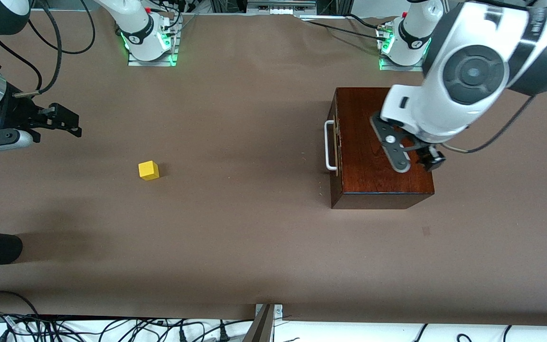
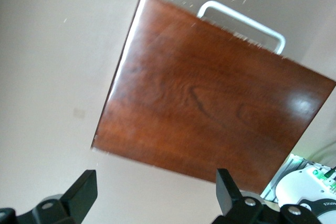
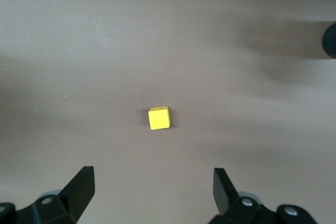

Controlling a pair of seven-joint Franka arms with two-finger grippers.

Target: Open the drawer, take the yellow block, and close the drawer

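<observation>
Overhead, a plain brown table [image 1: 235, 118] fills nearly the whole front view, with both arm bases bolted along its upper edge, glowing green at the foot, and loose black cables [image 1: 112, 330] trailing past the edge nearest the front camera. Toward the left arm's end stands the dark reddish-brown wooden box [image 1: 373, 180], polished enough to catch a glare in the left wrist view. Its drawer [image 1: 334, 142] sits pushed flush into the box, so nothing of the inside shows, and the white U-shaped handle [image 1: 329, 145] juts out toward the middle of the table. The left hand [image 1: 416, 161] hangs over the lid of the box, its two fingers [image 2: 84, 195] spread wide with nothing between them. The yellow block [image 1: 148, 170] rests alone on the bare table, well apart from the box, toward the right arm's end. The right hand [image 1: 67, 121] hovers over the table near that end, short of the block; its fingers [image 3: 81, 187] are spread apart and empty, and its wrist view looks down on the block [image 3: 159, 118] lying out ahead of the gap.
</observation>
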